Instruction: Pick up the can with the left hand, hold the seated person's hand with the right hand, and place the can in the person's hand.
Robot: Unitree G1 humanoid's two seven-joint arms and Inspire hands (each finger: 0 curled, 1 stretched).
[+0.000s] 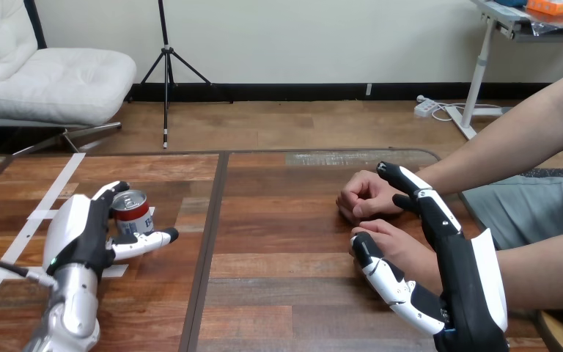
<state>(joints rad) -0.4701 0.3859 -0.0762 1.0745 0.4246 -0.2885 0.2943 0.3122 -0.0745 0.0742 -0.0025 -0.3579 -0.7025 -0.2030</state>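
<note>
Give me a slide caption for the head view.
Left hand wraps the can on the table; right hand open, straddling the person's nearer hand.

The lower part of the can point(130, 209), near the tabletop's left edge, is hidden behind the thumb of the left hand point(81, 235), and that hand's fingers are partly hidden behind the can. The left forearm is cut off by the picture's bottom edge. The right hand point(462, 271) covers the wrist of the person's nearer hand point(399, 246); whether its palm touches that wrist cannot be told. The person's arms are cut off by the right edge, and the tabletop point(286, 293) by the left and bottom edges.
</note>
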